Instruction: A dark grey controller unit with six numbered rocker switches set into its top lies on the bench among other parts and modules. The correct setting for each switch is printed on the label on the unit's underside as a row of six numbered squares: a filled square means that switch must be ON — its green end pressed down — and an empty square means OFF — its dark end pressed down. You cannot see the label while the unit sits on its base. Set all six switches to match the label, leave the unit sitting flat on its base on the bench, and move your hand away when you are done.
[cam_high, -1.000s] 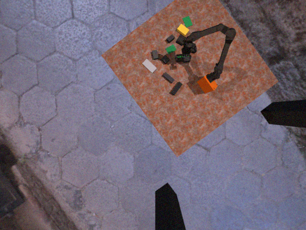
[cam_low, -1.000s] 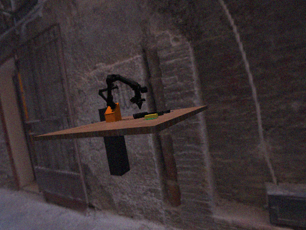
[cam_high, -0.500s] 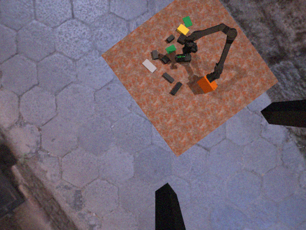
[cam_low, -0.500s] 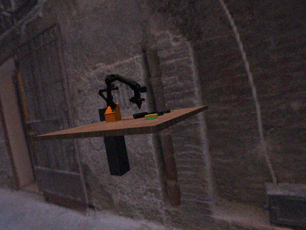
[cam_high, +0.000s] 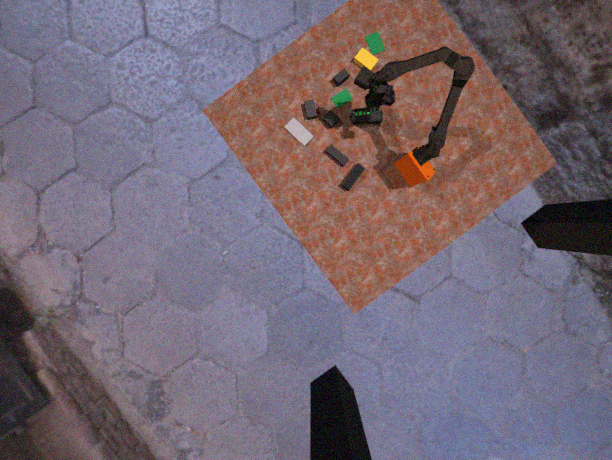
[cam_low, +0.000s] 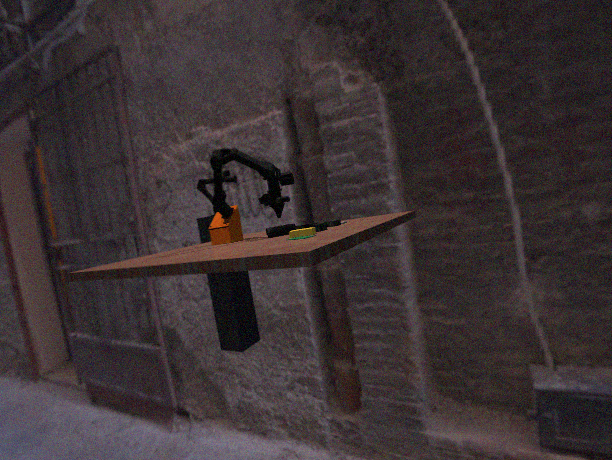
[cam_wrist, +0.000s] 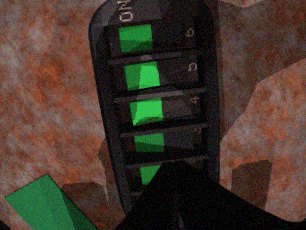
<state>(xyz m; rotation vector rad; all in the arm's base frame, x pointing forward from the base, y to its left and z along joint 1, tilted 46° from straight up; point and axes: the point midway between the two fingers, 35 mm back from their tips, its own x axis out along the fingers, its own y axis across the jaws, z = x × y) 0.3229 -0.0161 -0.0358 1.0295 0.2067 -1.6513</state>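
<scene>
The dark grey controller unit (cam_high: 374, 117) (cam_low: 280, 231) (cam_wrist: 213, 120) lies on the bench (cam_high: 360, 260) (cam_low: 200, 260), switches up. In the wrist view "ON" is printed at its top left and the numbers 6, 5 and 4 show, with 3 fainter. Green shows on the left part of each visible switch, brighter on 5 and 4, duller on 6 and 3; which ends are down is hard to tell. My gripper (cam_low: 279, 216) (cam_wrist: 173, 171) is shut and empty, pointing down above the unit. It covers part of switch 2 and hides switch 1. The label underneath is hidden.
A green block (cam_high: 341, 98) (cam_wrist: 42, 202) lies beside the unit. A yellow block (cam_high: 366, 59) (cam_low: 302, 232), another green piece (cam_high: 375, 43), a white block (cam_high: 299, 132) and several dark modules, two of them (cam_high: 336, 155) (cam_high: 352, 177) near the left edge, lie around. The arm's orange base (cam_high: 412, 169) (cam_low: 226, 231) stands nearby.
</scene>
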